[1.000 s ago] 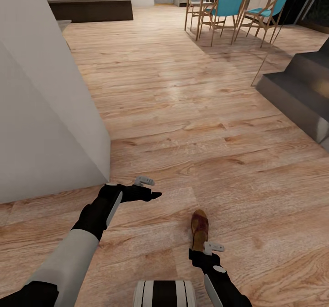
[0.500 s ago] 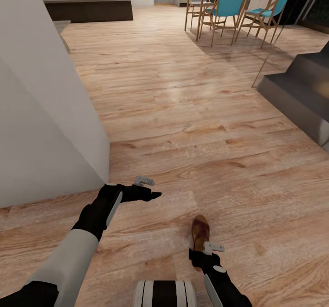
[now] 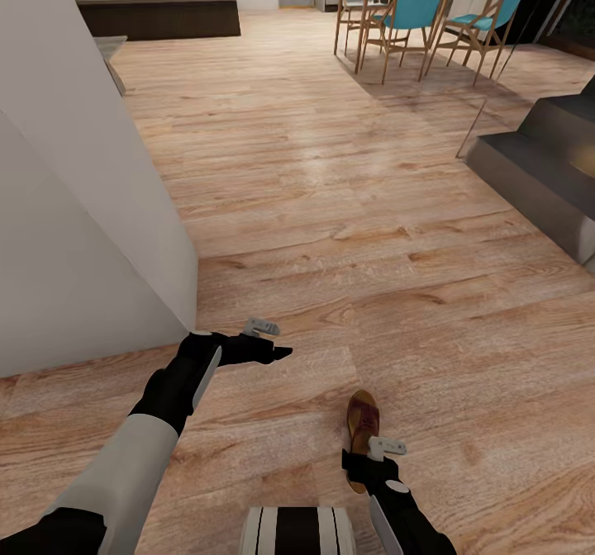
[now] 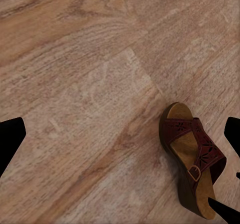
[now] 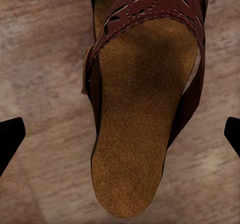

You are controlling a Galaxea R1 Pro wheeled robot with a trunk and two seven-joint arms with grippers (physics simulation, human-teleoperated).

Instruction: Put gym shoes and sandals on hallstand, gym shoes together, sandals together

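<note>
One sandal (image 3: 362, 437) lies on the corridor floor (image 3: 347, 208), directly under my right end effector (image 3: 368, 462), heel end nearest it. Right fingers (image 5: 10, 139) spread wide either side, gripping nothing. Left end effector (image 3: 277, 350) hovers off to the sandal's side, spread apart, empty too.

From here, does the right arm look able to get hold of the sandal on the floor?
Probably yes: the right gripper hangs open right over the heel end of the sandal, fingers spread on either side, nothing between.
</note>
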